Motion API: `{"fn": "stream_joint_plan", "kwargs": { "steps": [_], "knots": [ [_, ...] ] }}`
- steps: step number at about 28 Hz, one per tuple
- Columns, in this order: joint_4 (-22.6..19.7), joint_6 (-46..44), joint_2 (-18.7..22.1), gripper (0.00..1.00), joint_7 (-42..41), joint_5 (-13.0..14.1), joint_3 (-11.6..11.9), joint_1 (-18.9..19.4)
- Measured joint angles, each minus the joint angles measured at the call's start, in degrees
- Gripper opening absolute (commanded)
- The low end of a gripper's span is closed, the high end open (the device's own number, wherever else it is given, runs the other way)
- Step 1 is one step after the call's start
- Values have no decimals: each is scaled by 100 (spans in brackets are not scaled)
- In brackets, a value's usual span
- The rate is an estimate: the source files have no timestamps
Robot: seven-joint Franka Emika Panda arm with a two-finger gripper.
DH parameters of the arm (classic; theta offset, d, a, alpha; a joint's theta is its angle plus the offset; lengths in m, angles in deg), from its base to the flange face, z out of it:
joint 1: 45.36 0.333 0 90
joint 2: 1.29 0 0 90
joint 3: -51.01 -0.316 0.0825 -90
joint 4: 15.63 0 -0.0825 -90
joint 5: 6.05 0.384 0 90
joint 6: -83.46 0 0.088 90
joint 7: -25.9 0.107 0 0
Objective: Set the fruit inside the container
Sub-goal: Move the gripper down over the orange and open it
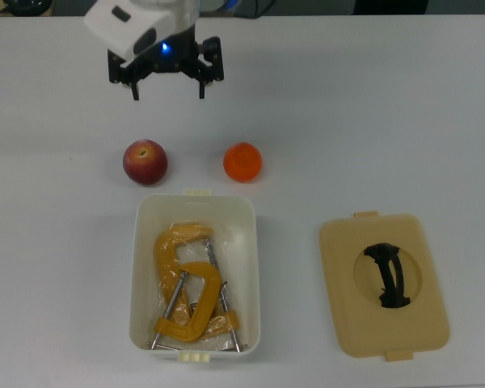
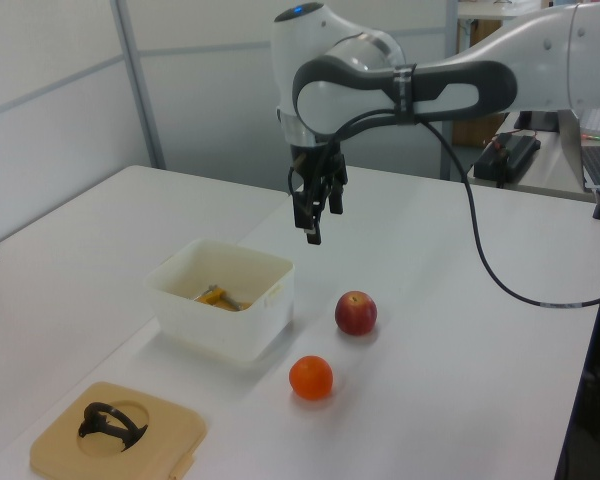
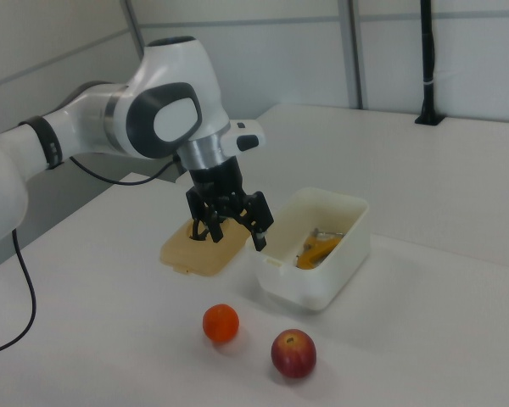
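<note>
A dark red peach-like fruit (image 1: pixel 145 162) (image 2: pixel 356 313) (image 3: pixel 293 354) and a smaller bright orange fruit (image 1: pixel 242 162) (image 2: pixel 311 377) (image 3: pixel 220 323) rest on the white table, side by side and apart. Both lie just outside one short end of the white rectangular container (image 1: pixel 136 267) (image 2: pixel 220 335) (image 3: pixel 318 288). My gripper (image 1: pixel 168 93) (image 2: pixel 310 226) (image 3: pixel 236 241) hangs open and empty above the table. In the top view it is above the two fruits, a little nearer the red one.
Yellow-orange metal clamps (image 1: pixel 186 283) (image 2: pixel 218 296) (image 3: pixel 316 248) lie inside the container. A flat beige lid (image 1: pixel 347 323) (image 2: pixel 165 430) (image 3: pixel 195 254) with a black handle (image 1: pixel 386 276) lies on the table at the top view's right of the container. A black cable (image 2: pixel 485 260) trails over the table.
</note>
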Motion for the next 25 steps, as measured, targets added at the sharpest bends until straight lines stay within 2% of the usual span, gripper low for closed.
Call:
{"fn": "stream_joint_plan", "kwargs": {
  "steps": [5, 10, 15, 21, 25],
  "knots": [
    [-136, -51, 63, 100, 0, 0, -20, 6],
    [-574, 339, 60, 100, -11, 0, -27, 19],
    [-1078, 673, 72, 100, -33, 1, -43, 110],
    [-1895, 1381, 80, 100, -35, 1, -91, 411],
    [-2217, 1706, 79, 100, -35, 0, -147, 507]
  ]
}}
